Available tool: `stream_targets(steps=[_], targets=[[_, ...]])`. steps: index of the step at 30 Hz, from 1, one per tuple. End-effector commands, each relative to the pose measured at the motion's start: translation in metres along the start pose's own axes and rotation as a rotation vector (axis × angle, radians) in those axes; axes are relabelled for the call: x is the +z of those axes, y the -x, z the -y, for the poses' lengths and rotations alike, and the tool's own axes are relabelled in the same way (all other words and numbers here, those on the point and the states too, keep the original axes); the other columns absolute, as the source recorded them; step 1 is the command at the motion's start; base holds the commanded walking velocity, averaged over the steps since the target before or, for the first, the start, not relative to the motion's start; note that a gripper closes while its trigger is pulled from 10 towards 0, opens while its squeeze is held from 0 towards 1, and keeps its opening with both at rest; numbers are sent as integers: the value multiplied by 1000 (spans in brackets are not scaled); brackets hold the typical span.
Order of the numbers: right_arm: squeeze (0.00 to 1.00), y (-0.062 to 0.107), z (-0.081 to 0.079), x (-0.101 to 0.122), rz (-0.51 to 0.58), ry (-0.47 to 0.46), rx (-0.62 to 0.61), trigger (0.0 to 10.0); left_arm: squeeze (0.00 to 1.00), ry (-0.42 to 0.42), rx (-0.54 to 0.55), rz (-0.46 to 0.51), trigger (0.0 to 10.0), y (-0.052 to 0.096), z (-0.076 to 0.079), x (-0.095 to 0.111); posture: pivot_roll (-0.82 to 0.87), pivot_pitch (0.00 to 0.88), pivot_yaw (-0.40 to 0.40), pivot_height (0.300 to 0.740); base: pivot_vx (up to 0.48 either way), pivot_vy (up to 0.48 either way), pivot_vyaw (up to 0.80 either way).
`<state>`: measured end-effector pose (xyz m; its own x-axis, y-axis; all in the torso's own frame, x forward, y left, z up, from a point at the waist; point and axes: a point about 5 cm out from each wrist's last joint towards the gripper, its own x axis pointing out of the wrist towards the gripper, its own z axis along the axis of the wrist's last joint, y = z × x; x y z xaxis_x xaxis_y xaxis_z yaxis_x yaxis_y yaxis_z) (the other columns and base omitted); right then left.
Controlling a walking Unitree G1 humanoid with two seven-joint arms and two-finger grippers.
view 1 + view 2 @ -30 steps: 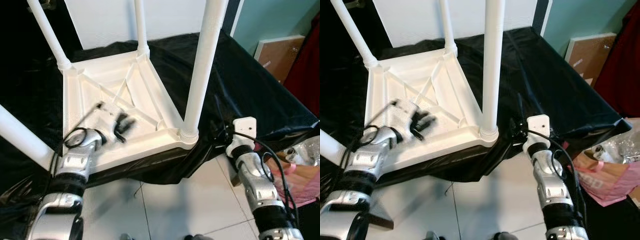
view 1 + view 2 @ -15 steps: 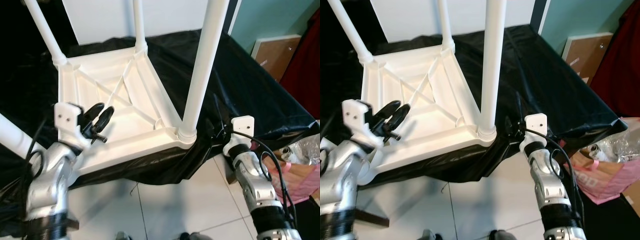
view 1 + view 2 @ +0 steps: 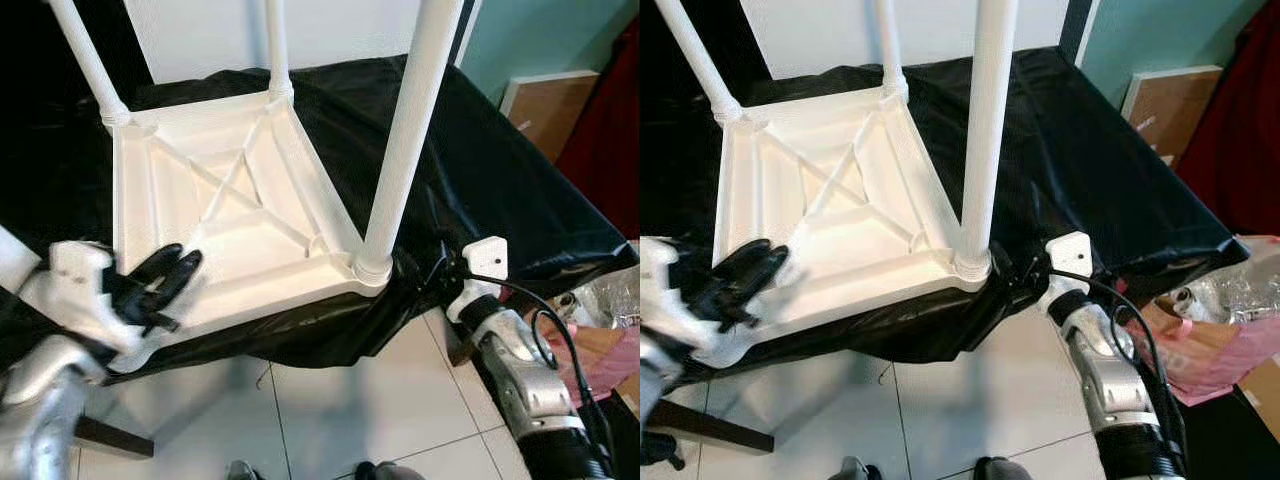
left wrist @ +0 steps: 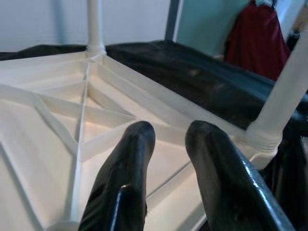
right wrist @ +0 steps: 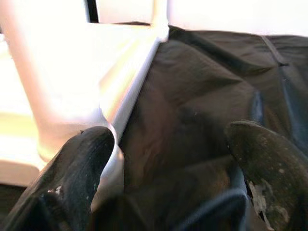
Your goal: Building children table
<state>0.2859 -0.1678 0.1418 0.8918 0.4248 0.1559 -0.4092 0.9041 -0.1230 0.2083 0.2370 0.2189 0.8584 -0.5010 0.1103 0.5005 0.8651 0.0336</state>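
Black cloth (image 3: 500, 190) bears upturned white table (image 3: 230, 220); left pincer (image 3: 165, 280) hovers nearby.

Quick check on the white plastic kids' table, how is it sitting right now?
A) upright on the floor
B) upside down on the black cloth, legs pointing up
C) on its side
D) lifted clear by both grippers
B: the white plastic table lies ribbed underside up on the black cloth, its near white leg rising from the corner.
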Motion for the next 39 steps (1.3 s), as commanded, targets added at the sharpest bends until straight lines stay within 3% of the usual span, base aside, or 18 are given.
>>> stream_targets(steps=[1, 3, 6, 11, 16, 20, 25, 30, 33, 37, 39], targets=[[0, 3, 0, -3, -26, -5, 21, 10000, 0, 37, -71, -17, 10000, 10, 8, 0, -29, 157, -26, 740, 0, 0, 0], [0, 3, -1, -3, -28, -11, 24, 10000, 0, 31, -94, -22, 10000, 15, 12, 1, -27, 156, -26, 740, 0, 0, 0], [0, 2, -3, -3, -28, -14, 35, 10000, 0, 118, -149, -24, 10000, 29, 17, 2, -19, 157, -23, 740, 0, 0, 0], [0, 0, -6, -4, -28, -25, 61, 10000, 0, 116, -223, -52, 10000, 37, 32, 1, -11, 154, -24, 740, 0, 0, 0], [0, -3, -8, -2, -30, -29, 87, 10000, 0, 254, -113, 43, 10000, 44, 18, 7, -3, 146, -29, 740, 0, 0, 0], [0, -3, -9, -3, -32, -30, 93, 10000, 0, 281, -152, 58, 10000, 51, 23, 8, -2, 144, -29, 740, 0, 0, 0], [0, -2, -11, -4, -38, -31, 99, 10000, 0, 279, -205, -11, 10000, 57, 32, 5, -5, 142, -21, 740, 0, 0, 0], [0, -2, -13, -5, -42, -37, 116, 10000, 0, 300, -279, -89, 10000, 50, 49, -3, -4, 138, -17, 740, 0, 0, 0], [0, -2, -17, -4, -44, -45, 158, 10000, 0, 307, -320, -133, 10000, 37, 64, -12, -2, 132, -15, 740, 0, 0, 0], [0, -1, -19, -4, -50, -47, 187, 10000, 0, 308, -300, -143, 10000, 25, 74, -21, -1, 130, -14, 740, 0, 0, 0], [0, -1, -20, -4, -57, -56, 215, 10000, 0, 347, -283, -117, 10000, 9, 83, -29, 2, 124, -19, 740, 0, 0, 0]])
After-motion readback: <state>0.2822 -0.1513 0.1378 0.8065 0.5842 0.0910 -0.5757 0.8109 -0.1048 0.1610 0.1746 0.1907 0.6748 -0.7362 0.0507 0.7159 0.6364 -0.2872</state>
